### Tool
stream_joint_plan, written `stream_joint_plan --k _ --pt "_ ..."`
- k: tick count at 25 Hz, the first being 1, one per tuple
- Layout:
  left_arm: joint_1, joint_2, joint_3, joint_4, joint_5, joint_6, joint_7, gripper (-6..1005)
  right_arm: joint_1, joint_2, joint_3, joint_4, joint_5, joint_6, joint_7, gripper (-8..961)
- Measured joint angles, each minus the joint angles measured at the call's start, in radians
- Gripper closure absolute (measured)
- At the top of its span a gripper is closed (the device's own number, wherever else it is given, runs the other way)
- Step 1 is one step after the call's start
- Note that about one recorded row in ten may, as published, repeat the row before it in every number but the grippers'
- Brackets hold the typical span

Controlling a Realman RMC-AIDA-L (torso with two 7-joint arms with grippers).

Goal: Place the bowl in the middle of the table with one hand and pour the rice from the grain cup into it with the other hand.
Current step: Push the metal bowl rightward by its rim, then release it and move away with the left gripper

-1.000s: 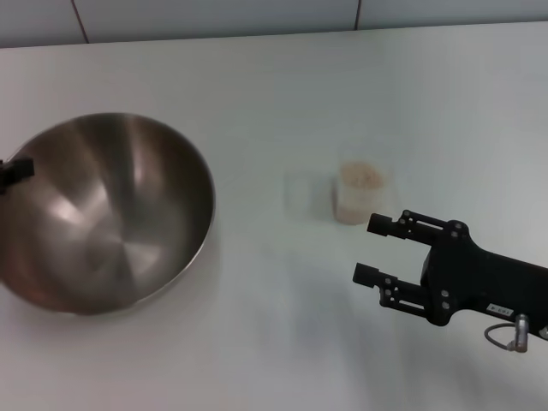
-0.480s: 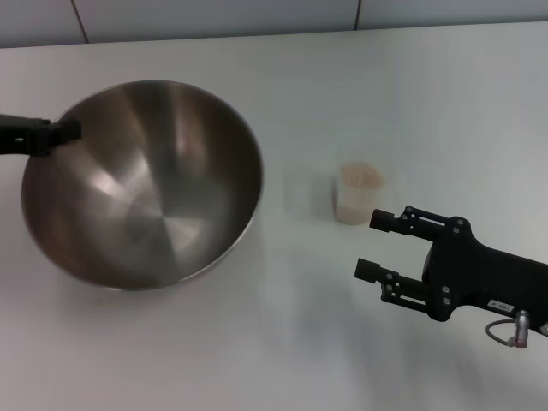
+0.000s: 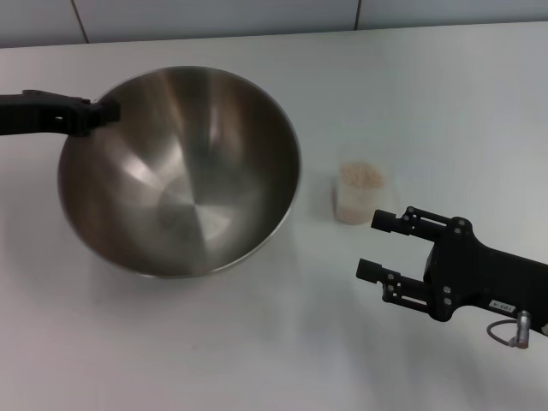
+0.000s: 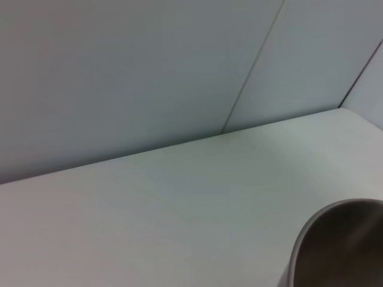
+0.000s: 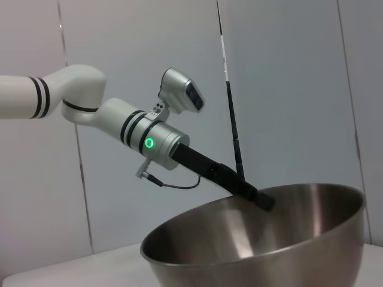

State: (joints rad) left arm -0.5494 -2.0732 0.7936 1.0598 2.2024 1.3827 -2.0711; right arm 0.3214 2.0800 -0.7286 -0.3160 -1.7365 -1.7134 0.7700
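The steel bowl [image 3: 184,171] is held tilted over the white table [image 3: 257,342], left of centre. My left gripper [image 3: 104,113] is shut on the bowl's far left rim. The bowl also shows in the right wrist view [image 5: 263,239], with the left gripper [image 5: 263,200] on its rim, and its edge shows in the left wrist view [image 4: 335,245]. The clear grain cup [image 3: 360,193] full of rice [image 3: 362,175] stands upright right of the bowl. My right gripper [image 3: 377,247] is open and empty, just in front of the cup, not touching it.
A grey wall [image 3: 257,17] runs along the table's far edge. Bare tabletop lies in front of the bowl and between the bowl and the cup.
The left gripper has carried the bowl rightward and away from me, toward the table's middle and closer to the cup. The right gripper and the cup have hardly moved.
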Motion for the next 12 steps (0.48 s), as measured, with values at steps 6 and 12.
stream_joint_plan --k 6,12 --pt "-0.001 -0.001 0.095 -0.002 -0.033 -0.058 -0.019 959 -0.004 0.000 0.000 0.000 0.000 -0.005 -0.006 287" --pt "-0.008 -0.001 0.140 -0.020 -0.055 -0.090 -0.020 959 -0.006 0.000 0.000 0.006 0.000 -0.010 -0.035 287"
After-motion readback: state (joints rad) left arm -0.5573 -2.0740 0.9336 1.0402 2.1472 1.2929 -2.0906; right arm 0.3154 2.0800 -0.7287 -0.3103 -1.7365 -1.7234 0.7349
